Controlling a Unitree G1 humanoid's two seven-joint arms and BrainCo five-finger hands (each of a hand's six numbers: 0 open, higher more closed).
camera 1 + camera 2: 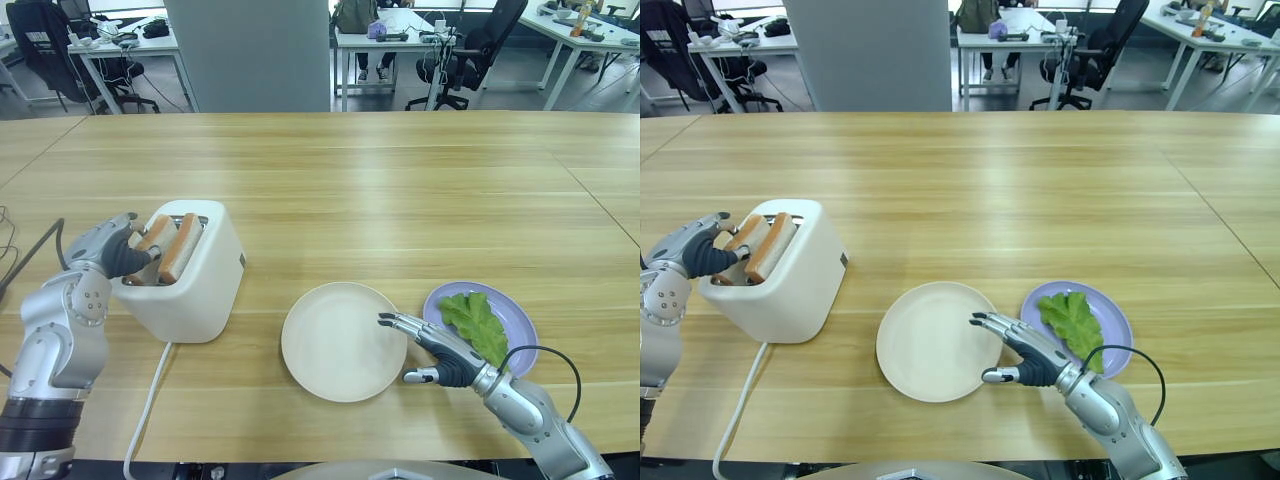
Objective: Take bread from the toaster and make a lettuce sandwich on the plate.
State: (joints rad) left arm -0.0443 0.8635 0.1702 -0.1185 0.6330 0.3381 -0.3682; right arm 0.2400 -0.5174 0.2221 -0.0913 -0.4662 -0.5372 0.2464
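A white toaster (195, 290) stands at the left of the wooden table with two slices of bread upright in its slots. My left hand (112, 252) is at the toaster's left top edge, its fingers curled onto the left slice (152, 236); the right slice (180, 247) stands free. A cream plate (325, 345) lies bare in the middle front. My right hand (440, 352) hovers with spread fingers over the plate's right rim and holds nothing. A green lettuce leaf (478, 322) lies on a small purple plate (522, 322) just right of that hand.
The toaster's white cable (150, 400) runs down to the table's front edge. A black cable (560, 365) loops by my right wrist. Bare wooden tabletop (380, 190) stretches behind the plates. Desks and office chairs stand beyond the table's far edge.
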